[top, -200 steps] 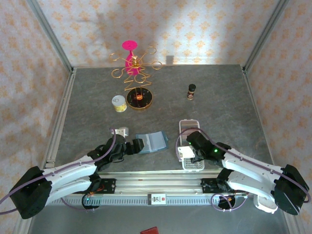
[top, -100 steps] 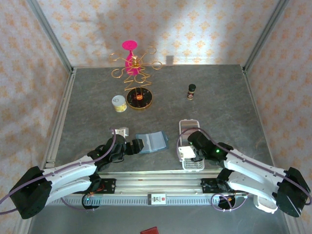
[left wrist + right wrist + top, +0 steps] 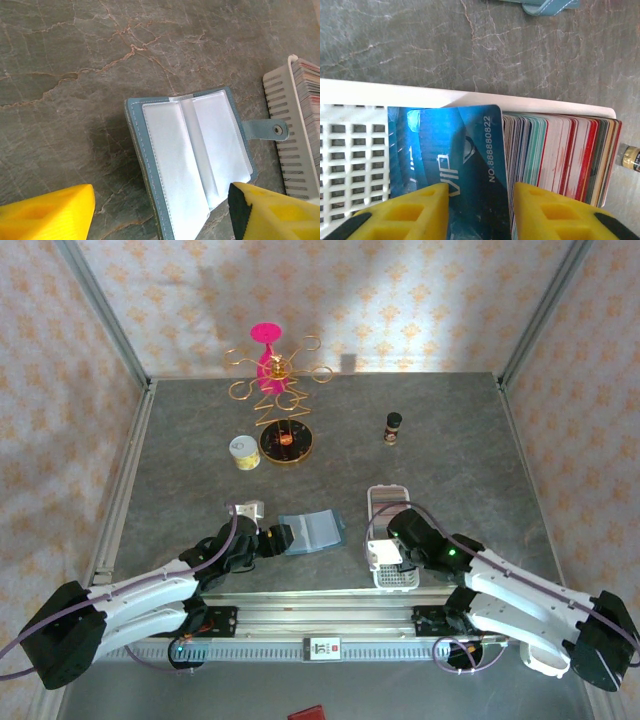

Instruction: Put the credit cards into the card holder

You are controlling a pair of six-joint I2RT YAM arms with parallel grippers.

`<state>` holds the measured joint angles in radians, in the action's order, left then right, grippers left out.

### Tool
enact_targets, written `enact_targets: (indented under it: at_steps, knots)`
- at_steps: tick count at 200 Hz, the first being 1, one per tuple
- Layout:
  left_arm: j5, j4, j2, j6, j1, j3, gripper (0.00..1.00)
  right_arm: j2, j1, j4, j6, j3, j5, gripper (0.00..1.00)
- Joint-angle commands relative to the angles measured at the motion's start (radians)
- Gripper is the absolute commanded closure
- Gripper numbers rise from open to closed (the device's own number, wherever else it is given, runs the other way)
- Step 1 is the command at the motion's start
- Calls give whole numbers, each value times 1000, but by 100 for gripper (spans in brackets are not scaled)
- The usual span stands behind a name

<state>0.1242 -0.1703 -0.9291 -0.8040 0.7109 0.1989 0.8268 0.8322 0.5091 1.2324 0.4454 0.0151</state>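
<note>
I see the right gripper (image 3: 480,200) straddling the blue VIP card (image 3: 455,145) in the white slotted tray (image 3: 350,150), grip unconfirmed; the open card holder (image 3: 312,532) lies frame-left of it, nearer the spread left gripper (image 3: 162,200).

Card holder (image 3: 312,532) lies by the table's (image 3: 450,460) near edge, a tray (image 3: 395,580) of credit cards (image 3: 555,150) just right of it. Stand (image 3: 278,390), tin (image 3: 243,452) and bottle (image 3: 393,426) sit behind, toward the far edge.

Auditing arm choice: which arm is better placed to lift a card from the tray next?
Right. Its hand brackets the blue card standing in the tray; the left hand hovers open at the holder, away from the cards.
</note>
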Motion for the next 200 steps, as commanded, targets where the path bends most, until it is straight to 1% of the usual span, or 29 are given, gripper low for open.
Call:
enact_targets:
  at_steps: [1,9,45,64,80,136,159,179,200]
  knots:
    - [2,-20,4,-9,-7,-10,30,-18,-4,12,-12,12,-13,67]
    - [-1,-17,5,-10,-7,-10,31,-18,-4,14,-13,12,-12,69]
    - [-3,-14,10,-12,-7,-6,32,-27,-3,23,-19,13,-12,70]
    - [-4,-5,12,-9,-7,-3,33,-36,-4,31,-22,19,-15,74]
    - [-13,9,15,-5,-7,7,33,-44,-4,42,-22,24,-20,74]
    - [-31,53,29,8,-7,36,34,-69,-4,75,-40,46,-17,84]
    - [-30,63,32,9,-7,43,36,-76,-4,86,-50,58,-15,86]
    - [-25,67,32,11,-7,53,37,-81,-4,101,-67,74,-2,91]
    - [-30,94,35,23,-7,75,40,-80,-4,136,-87,101,22,97]
